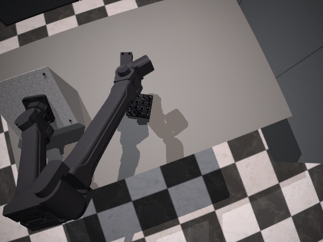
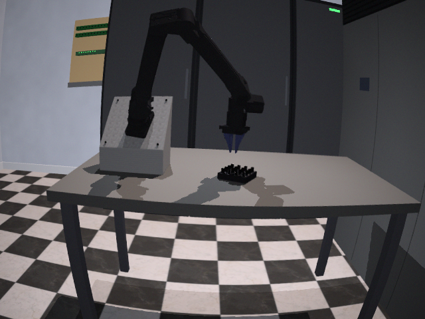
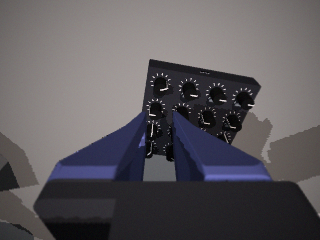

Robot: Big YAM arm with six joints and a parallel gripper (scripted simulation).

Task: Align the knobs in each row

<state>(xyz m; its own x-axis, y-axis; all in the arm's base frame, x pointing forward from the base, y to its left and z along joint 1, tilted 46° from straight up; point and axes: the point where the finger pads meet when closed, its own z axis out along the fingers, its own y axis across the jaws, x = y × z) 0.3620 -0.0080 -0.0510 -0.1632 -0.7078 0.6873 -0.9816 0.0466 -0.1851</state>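
The black knob box (image 1: 143,107) (image 2: 239,174) (image 3: 206,95) stands on its feet on the grey table (image 1: 208,65) (image 2: 326,178). It carries four rows of small black knobs with white lines. My gripper (image 2: 233,150) (image 3: 159,119) points down and hangs well above the box, over its edge nearest the arm's base. The blue fingers stand a narrow gap apart with nothing between them. In the wrist view the fingers hide part of the three nearest rows; only the farthest row shows in full. In the top view the arm's wrist covers the gripper and the forearm covers part of the box.
The arm's grey wedge-shaped mount (image 1: 25,85) (image 2: 137,154) stands on the table's left end. Dark cabinets (image 2: 260,51) stand behind the table. Shadows of the arm fall beside the box.
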